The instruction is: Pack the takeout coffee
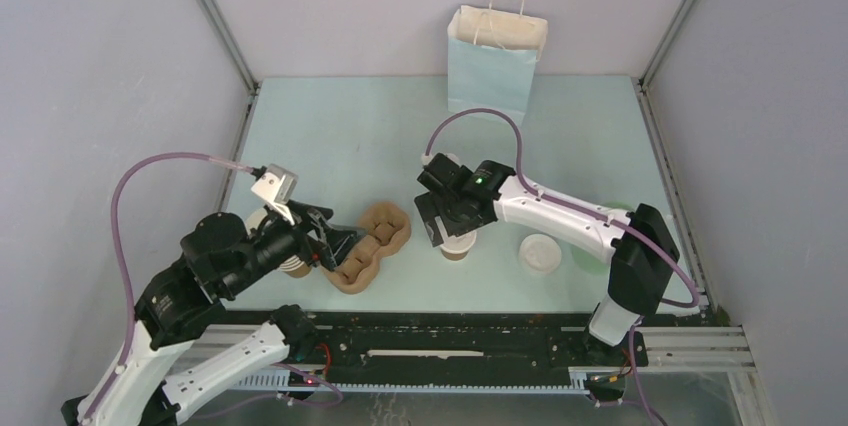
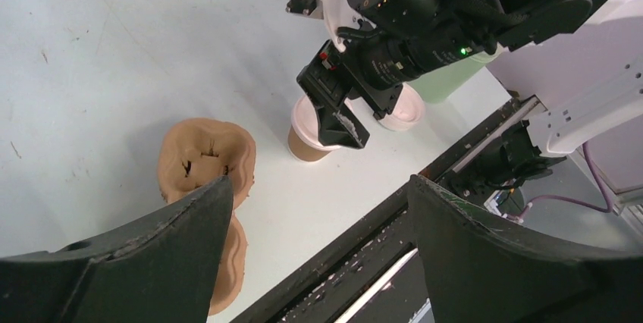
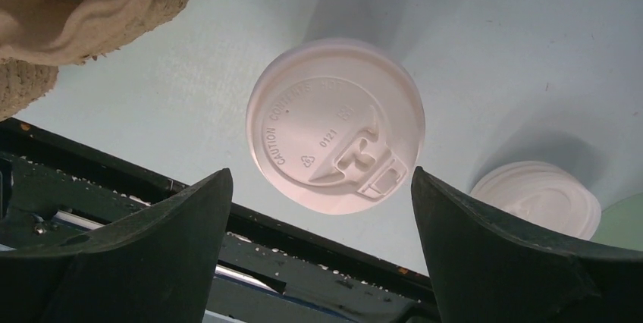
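- Top: the takeout coffee (image 1: 458, 249) stands lidded on the counter (image 1: 350, 136), just beside the carrier (image 1: 370, 246).
- Left wrist: left fingers (image 2: 152, 255) spread, empty, near the carrier; steady it.
- Right wrist: right fingers (image 3: 136, 255) gape over the lid (image 3: 334, 126), not touching; descend centred, grip below the rim.

We found a pale blue-green table (image 1: 380, 136) with a paper bag (image 1: 495, 66) standing upright at its far edge, well apart from everything else. Nearer the front edge a brown pulp carrier (image 1: 372, 246) lay left of centre, and the lidded coffee (image 1: 459, 248) stood just to its right, not touching it. Further right lay a loose white lid (image 1: 539, 253), close to a green cup (image 2: 447, 80), while more cups (image 1: 293, 266) stood mostly hidden at the carrier's left.
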You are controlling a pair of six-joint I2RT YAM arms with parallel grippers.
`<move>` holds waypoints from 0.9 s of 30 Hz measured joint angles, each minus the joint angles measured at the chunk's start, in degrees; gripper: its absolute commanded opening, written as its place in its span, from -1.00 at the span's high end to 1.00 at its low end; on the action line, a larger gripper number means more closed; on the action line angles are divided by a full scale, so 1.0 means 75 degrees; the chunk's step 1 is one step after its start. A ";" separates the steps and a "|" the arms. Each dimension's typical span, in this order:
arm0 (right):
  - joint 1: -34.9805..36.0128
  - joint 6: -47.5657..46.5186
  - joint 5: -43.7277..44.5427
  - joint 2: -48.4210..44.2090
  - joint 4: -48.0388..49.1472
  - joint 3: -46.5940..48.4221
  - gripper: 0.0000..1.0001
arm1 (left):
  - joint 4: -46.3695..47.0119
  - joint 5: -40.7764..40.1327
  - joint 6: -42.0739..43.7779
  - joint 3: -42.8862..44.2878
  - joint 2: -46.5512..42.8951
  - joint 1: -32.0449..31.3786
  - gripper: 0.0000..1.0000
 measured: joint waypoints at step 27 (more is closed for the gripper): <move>-0.0152 0.0216 0.0058 0.0315 0.0093 0.0000 -0.90 | -0.0338 0.0017 0.0003 0.0000 -0.0090 0.0000 -0.82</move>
